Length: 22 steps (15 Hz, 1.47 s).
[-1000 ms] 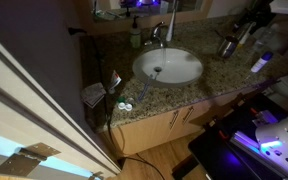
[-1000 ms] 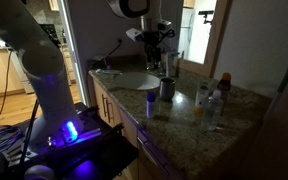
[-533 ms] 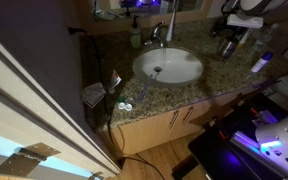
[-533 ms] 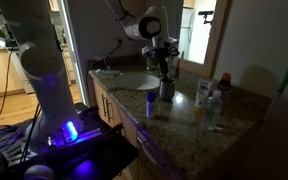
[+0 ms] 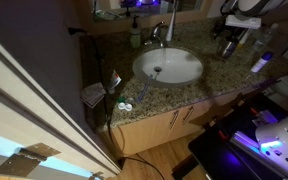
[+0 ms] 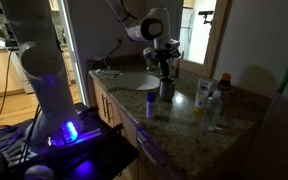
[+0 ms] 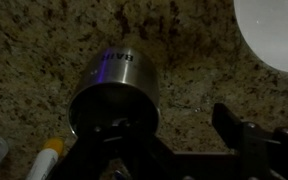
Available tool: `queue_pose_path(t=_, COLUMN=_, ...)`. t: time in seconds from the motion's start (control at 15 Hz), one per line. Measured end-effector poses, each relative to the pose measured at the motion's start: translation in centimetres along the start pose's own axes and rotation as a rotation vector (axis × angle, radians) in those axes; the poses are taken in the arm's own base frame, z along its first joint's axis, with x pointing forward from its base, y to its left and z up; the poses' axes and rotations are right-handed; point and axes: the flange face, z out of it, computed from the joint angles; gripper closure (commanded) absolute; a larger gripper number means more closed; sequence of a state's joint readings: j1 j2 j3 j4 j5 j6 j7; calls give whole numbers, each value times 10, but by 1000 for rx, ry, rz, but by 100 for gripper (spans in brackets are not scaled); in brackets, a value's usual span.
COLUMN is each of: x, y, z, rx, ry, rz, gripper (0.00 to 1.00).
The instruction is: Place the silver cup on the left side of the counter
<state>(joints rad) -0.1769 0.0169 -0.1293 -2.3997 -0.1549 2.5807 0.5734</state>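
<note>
The silver cup (image 7: 114, 92) stands upright on the speckled granite counter (image 7: 184, 60), seen from above in the wrist view. It also shows in both exterior views (image 5: 226, 47) (image 6: 167, 88), beside the sink. My gripper (image 7: 174, 125) hangs right over it and is open: one finger sits at the cup's mouth, and the other finger (image 7: 234, 125) is out over bare granite beside it. Nothing is gripped. In the exterior views the gripper (image 5: 228, 38) (image 6: 165, 68) is just above the cup.
The white oval sink basin (image 5: 169, 67) with its chrome faucet (image 5: 159, 32) fills the counter's middle, and a soap bottle (image 5: 135, 37) stands behind it. Bottles (image 6: 202, 95) and a small blue-topped container (image 6: 150, 103) stand near the cup. A white tube with a yellow cap stands close by.
The arm swung over and came down onto the cup between one second and half a second ago. Since then nothing has visibly moved.
</note>
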Motion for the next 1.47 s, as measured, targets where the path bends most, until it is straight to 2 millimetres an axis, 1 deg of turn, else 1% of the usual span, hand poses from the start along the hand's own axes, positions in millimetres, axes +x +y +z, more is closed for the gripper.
queue_pose_path(t=0.07, x=1, y=3, z=1, rx=0, ry=-2, rz=8, gripper=62)
queue_pose_path(t=0.13, x=2, y=5, z=1, rx=0, ry=-3, rz=15, gripper=70)
queue_pose_path(t=0.2, x=3, y=7, z=1, rx=0, ry=-3, rz=21, gripper=76)
queue_pose_path(t=0.4, x=6, y=13, z=2, rx=-3, ry=-3, rz=33, gripper=97)
queue_pose_path(t=0.53, x=6, y=14, z=2, rx=-3, ry=-3, rz=35, gripper=100)
queue_pose_path(t=0.67, x=2, y=12, z=4, rx=-1, ry=-11, rz=31, gripper=100)
queue_pose_path(t=0.8, x=-2, y=4, z=3, rx=7, ry=-15, rz=14, gripper=99)
queue_pose_path(t=0.93, x=-9, y=-11, z=-5, rx=25, ry=-9, rz=-21, gripper=99)
queue_pose_path(t=1.0, x=-12, y=-22, z=-15, rx=38, ry=5, rz=-50, gripper=99)
queue_pose_path(t=1.07, x=-18, y=-35, z=-32, rx=55, ry=28, rz=-94, gripper=99)
queue_pose_path(t=1.13, x=-25, y=-49, z=-53, rx=73, ry=49, rz=-143, gripper=99)
queue_pose_path(t=1.27, x=-48, y=-74, z=-100, rx=109, ry=86, rz=-253, gripper=99)
queue_pose_path(t=1.33, x=-62, y=-85, z=-123, rx=122, ry=95, rz=-308, gripper=94)
queue_pose_path(t=1.4, x=-70, y=-90, z=-139, rx=134, ry=106, rz=-320, gripper=94)
queue_pose_path(t=1.47, x=-72, y=-90, z=-143, rx=138, ry=113, rz=-317, gripper=94)
